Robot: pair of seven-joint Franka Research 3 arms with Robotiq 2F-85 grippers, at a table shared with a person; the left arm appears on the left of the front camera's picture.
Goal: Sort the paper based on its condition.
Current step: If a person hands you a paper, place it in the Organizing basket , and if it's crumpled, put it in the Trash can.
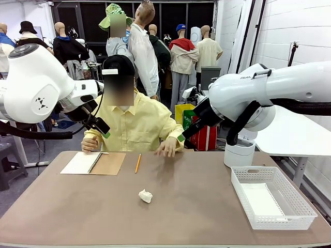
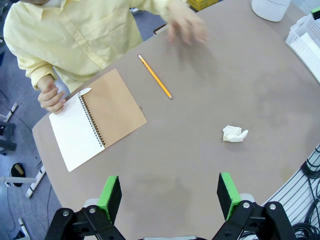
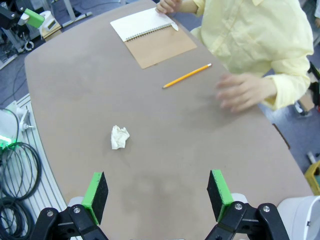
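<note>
A crumpled ball of white paper (image 1: 146, 196) lies near the middle of the brown table (image 1: 196, 217). In the wrist views the same paper ball (image 2: 234, 133) (image 3: 119, 137) sits well ahead of the fingers. My left gripper (image 1: 101, 126) (image 2: 169, 192) hangs open high above the table's left side, nothing between its green pads. My right gripper (image 1: 185, 133) (image 3: 157, 192) is open too, raised above the table's right half. A smooth white sheet (image 1: 261, 200) seems to lie flat inside the white basket (image 1: 305, 214).
An open spiral notebook (image 1: 93, 163) (image 2: 97, 119) (image 3: 152, 35) and a yellow pencil (image 1: 137, 163) (image 2: 155, 76) (image 3: 187, 76) lie at the far edge. The person in a yellow shirt holds the notebook's corner with one hand (image 1: 92, 145); the other hand (image 1: 168, 148) (image 3: 242, 91) moves above the table, to the right of the pencil.
</note>
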